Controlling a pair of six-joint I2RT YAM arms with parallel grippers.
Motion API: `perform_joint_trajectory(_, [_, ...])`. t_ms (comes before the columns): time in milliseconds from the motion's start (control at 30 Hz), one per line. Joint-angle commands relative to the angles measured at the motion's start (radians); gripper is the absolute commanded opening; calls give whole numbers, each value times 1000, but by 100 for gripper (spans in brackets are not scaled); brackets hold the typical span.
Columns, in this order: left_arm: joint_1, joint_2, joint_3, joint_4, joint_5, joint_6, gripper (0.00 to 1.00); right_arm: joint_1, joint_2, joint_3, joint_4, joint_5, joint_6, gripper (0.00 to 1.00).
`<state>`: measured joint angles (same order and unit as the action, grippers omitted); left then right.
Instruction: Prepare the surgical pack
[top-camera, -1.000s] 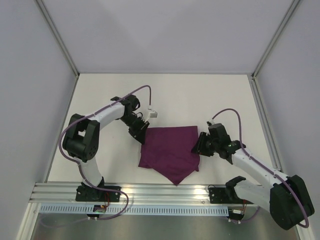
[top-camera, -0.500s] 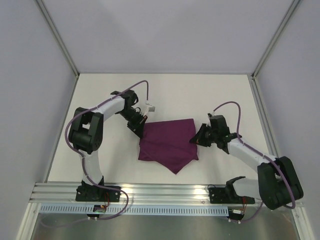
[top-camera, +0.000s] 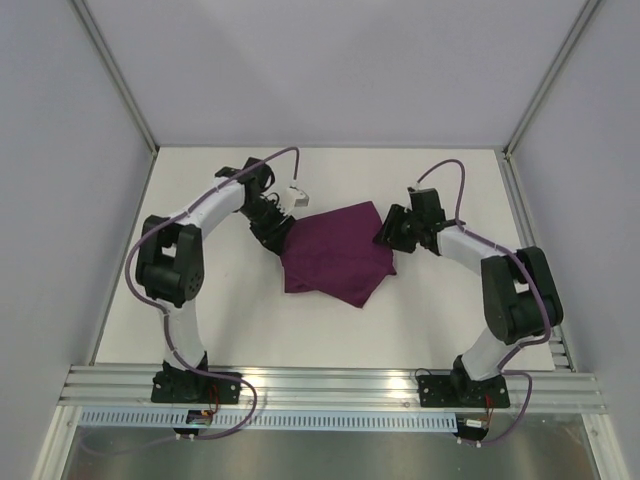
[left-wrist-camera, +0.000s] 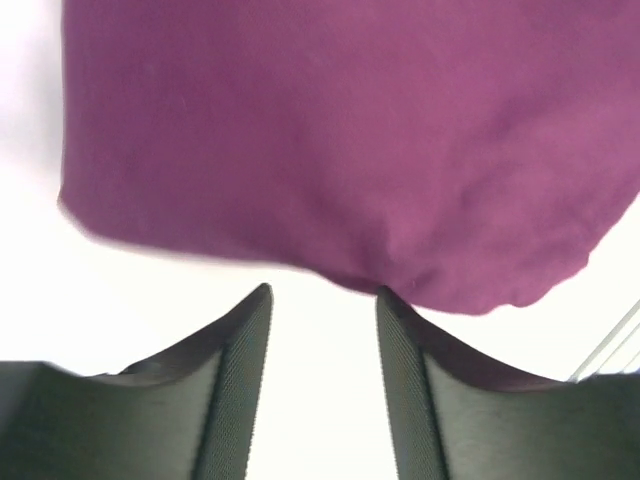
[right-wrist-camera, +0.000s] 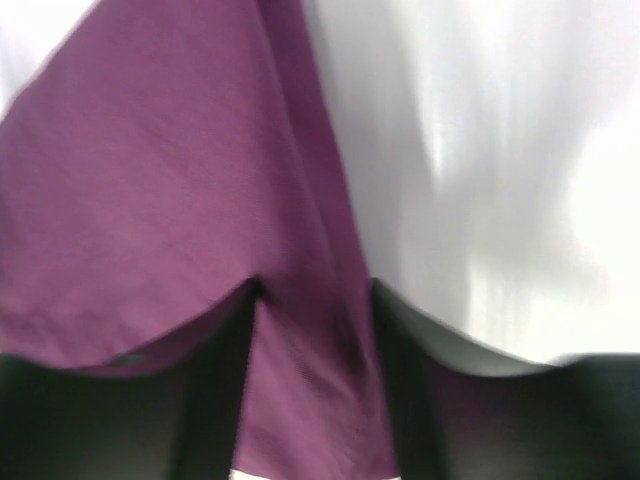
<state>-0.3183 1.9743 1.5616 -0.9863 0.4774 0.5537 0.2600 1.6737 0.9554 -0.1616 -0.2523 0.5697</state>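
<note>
On the white, grey-walled table, left tool and right tool, apparently spread, flank the bundle.

A white table sits inside an enclosure of plain, pale lavender-grey panels: a back wall, a left wall and a right wall, joined at the far corners by slanting aluminium posts. Along the near edge run a bright aluminium rail and a slotted strip. The light is soft and even, casting only faint shadows.
</note>
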Motion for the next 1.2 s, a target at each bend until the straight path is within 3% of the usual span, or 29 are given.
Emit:
perform_joint_trajectory(0, [-10, -210, -35, 8, -42, 54, 57, -7, -80, -12, -87, 90, -57, 56])
perform_joint_trajectory(100, [-99, -340, -110, 53, -150, 61, 68, -7, -192, -70, -139, 146, -44, 67])
perform_joint_trajectory(167, [-174, -394, -165, 95, -241, 103, 73, -7, -279, -110, -165, 171, -13, 69])
perform_joint_trajectory(267, [-303, -448, -302, 178, -311, 144, 89, 14, -382, -193, -167, 186, 41, 71])
perform_joint_trajectory(300, [-355, -445, -323, 205, -345, 153, 90, 25, -402, -217, -165, 188, 53, 71])
perform_joint_trajectory(333, [-376, -437, -343, 253, -414, 163, 100, 47, -438, -251, -164, 191, 65, 70])
perform_joint_trajectory(467, [-485, -394, -406, 356, -560, 180, 100, 91, -522, -366, -37, 101, 183, 62])
perform_joint_trajectory(500, [-502, -394, -417, 386, -583, 181, 100, 100, -537, -388, 2, 76, 203, 55])
perform_joint_trajectory(600, [-533, -397, -436, 463, -612, 170, 96, 127, -539, -438, 82, 36, 255, 41])
perform_joint_trajectory(767, [-533, -403, -530, 541, -516, 175, 88, 153, -542, -477, 114, 33, 282, 27])
perform_joint_trajectory(900, [-533, -411, -554, 537, -505, 166, 77, 191, -568, -484, 139, 41, 288, 24])
perform_joint_trajectory(1033, [-533, -440, -554, 526, -482, 152, 54, 240, -565, -494, 209, 51, 312, 24])
perform_joint_trajectory(1167, [-533, -459, -543, 509, -480, 134, 54, 269, -545, -509, 270, 50, 344, 23])
